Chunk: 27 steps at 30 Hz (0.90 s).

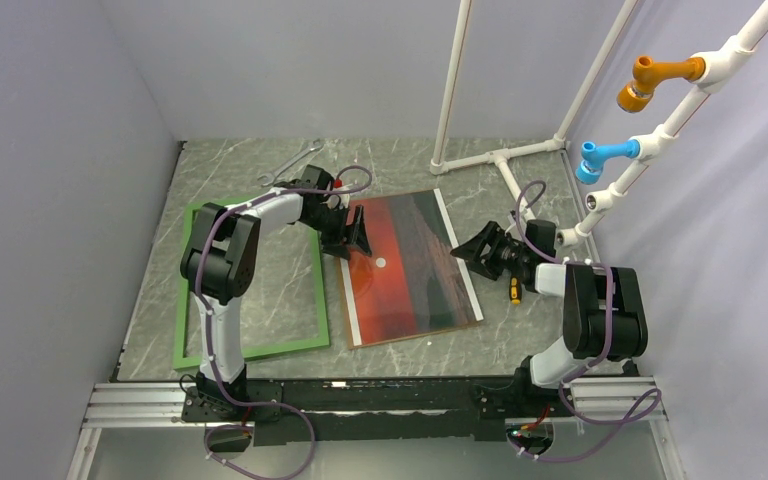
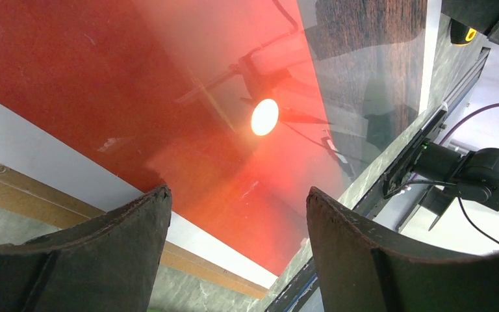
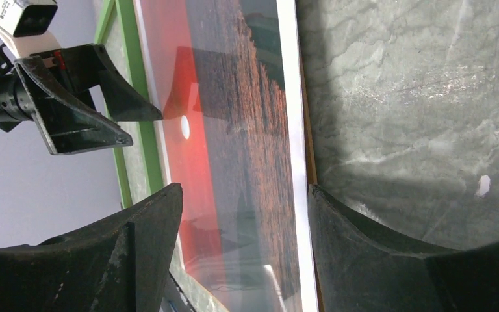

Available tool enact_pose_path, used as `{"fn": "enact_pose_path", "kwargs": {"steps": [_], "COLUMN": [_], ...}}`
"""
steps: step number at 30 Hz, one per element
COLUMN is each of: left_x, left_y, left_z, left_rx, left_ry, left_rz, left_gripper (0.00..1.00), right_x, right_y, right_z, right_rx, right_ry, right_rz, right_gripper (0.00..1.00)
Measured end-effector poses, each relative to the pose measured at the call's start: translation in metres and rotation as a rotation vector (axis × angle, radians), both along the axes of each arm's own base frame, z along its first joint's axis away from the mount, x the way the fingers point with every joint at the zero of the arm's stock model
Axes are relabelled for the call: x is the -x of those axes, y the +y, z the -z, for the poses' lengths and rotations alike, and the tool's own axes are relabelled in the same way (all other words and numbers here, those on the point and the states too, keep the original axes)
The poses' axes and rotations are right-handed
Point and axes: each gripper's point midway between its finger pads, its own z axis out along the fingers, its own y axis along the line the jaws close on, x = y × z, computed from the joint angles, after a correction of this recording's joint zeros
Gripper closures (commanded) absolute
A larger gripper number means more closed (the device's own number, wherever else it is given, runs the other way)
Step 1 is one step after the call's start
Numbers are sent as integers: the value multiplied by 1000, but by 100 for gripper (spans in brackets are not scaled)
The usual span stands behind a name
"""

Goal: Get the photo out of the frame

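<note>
The photo [image 1: 410, 265], a red-orange sunset with a white sun dot and a dark band, lies flat at the table's middle on a brown backing board [image 2: 39, 188], outside the frame. The green frame [image 1: 318, 290] lies flat and empty to its left. My left gripper [image 1: 357, 243] is open and empty just above the photo's left edge; its wrist view shows the photo [image 2: 169, 97] between the open fingers [image 2: 136, 227]. My right gripper [image 1: 465, 262] is open and empty at the photo's right edge; its wrist view shows the photo [image 3: 234, 130], the frame [image 3: 130, 65] and the left gripper [image 3: 143, 127].
A metal wrench [image 1: 290, 165] lies at the back left. A white pipe rack [image 1: 500, 160] with orange [image 1: 650, 80] and blue [image 1: 600, 158] fittings stands at the back right. A small yellow-black tool [image 1: 515, 290] lies beside the right gripper. Grey walls enclose the table.
</note>
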Motion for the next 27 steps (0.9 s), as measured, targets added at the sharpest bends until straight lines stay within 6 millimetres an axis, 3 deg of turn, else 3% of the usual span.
{"fn": "enact_pose_path", "kwargs": {"steps": [13, 20, 27], "left_x": [-1, -1, -1], "left_y": [-1, -1, -1], "left_z": [0, 0, 0], "left_rx": [7, 7, 8], "left_ry": [8, 8, 8], "left_rz": [1, 1, 1], "left_gripper": [20, 20, 20], "right_x": [-3, 7, 11], "right_y": [7, 13, 16], "right_z": [-16, -18, -24], "right_rx": [-76, -125, -173], "right_ry": [-23, -11, -17], "right_rz": [-12, -19, -26], "right_gripper": [48, 60, 61]}}
